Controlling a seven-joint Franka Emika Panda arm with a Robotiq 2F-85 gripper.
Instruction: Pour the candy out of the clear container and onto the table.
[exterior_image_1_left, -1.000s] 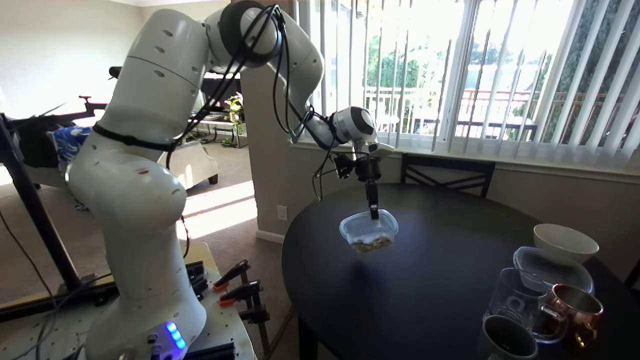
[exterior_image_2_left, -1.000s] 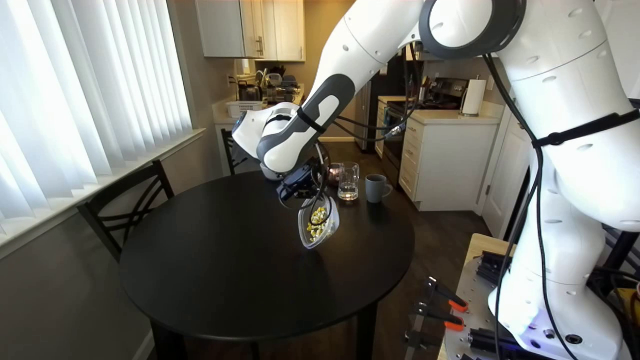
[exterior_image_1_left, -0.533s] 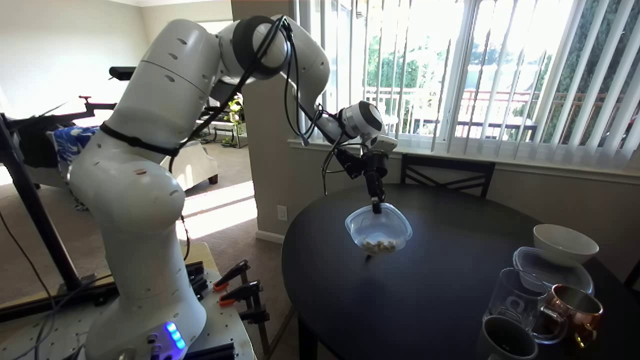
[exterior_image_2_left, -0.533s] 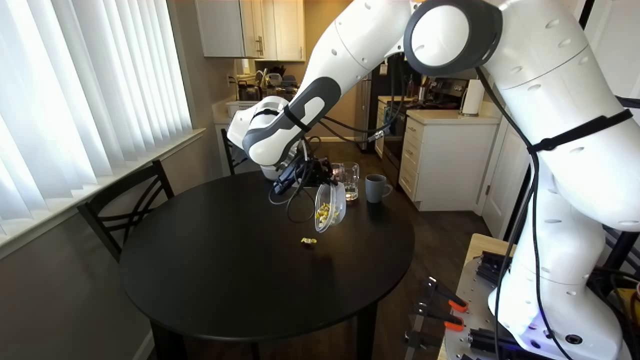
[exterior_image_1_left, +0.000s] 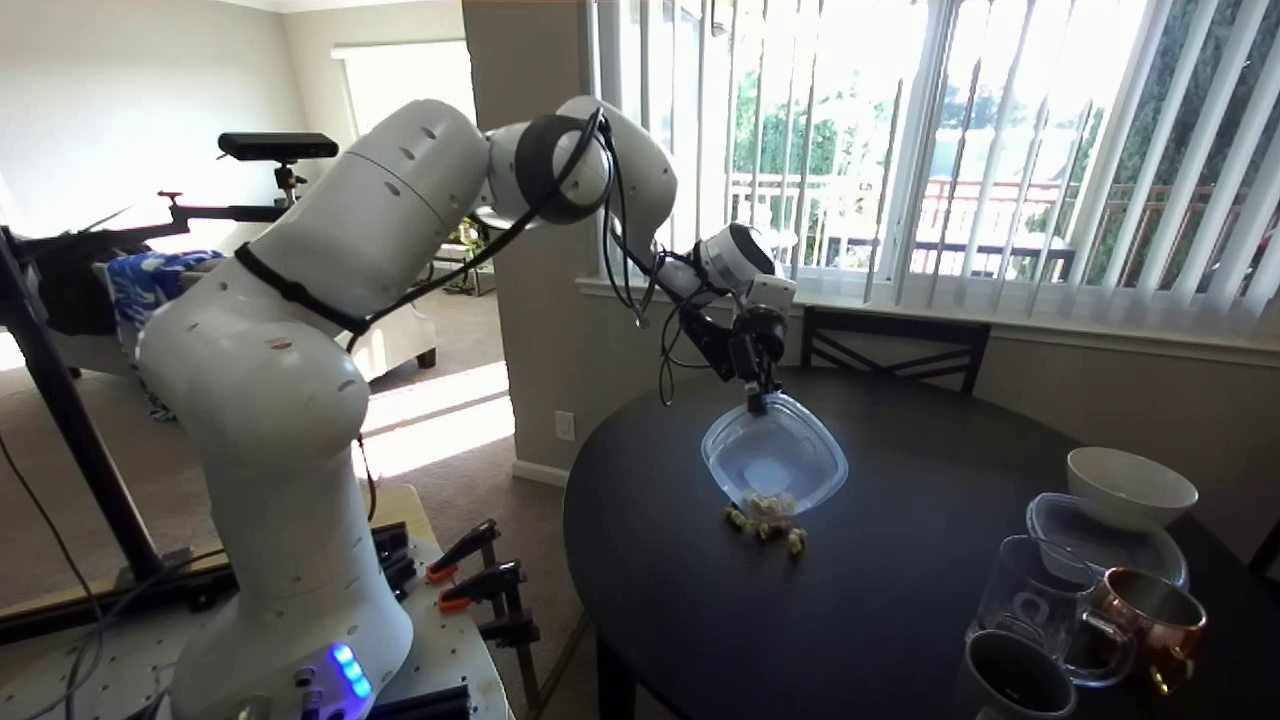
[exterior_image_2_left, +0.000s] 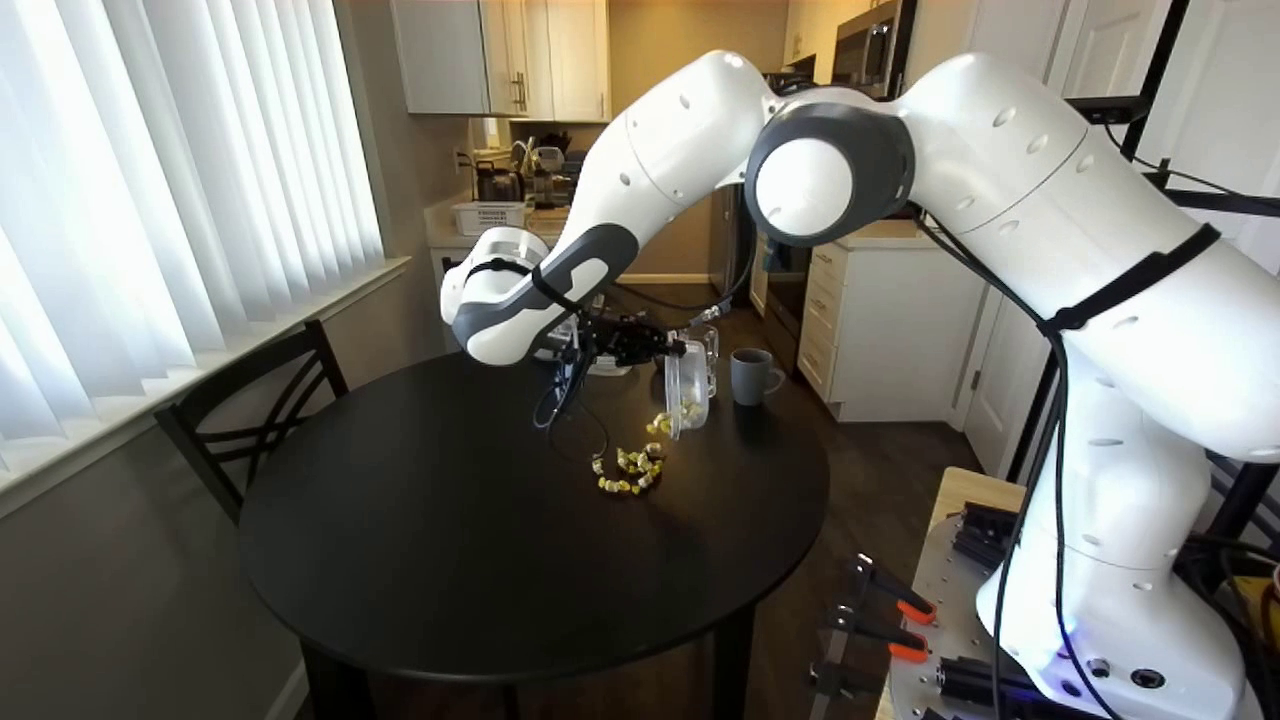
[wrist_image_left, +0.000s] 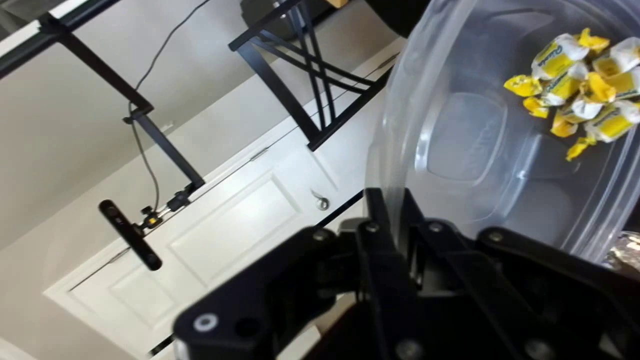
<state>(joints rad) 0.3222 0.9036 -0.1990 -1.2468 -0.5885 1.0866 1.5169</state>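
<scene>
Black two-finger gripper: fingers almost together, pinching the side wall of a shallow, rounded-square, transparent plastic container at the rim; only that wall sits between them. Container is steeply tipped, held by its upper edge in both exterior views, mouth facing sideways. Small yellow-and-white wrapped candies: some inside the container against its lower wall, some at its lower rim, others on the round, dark, smooth table in front of its mouth. Unclear whether the container's bottom edge touches the table.
</scene>
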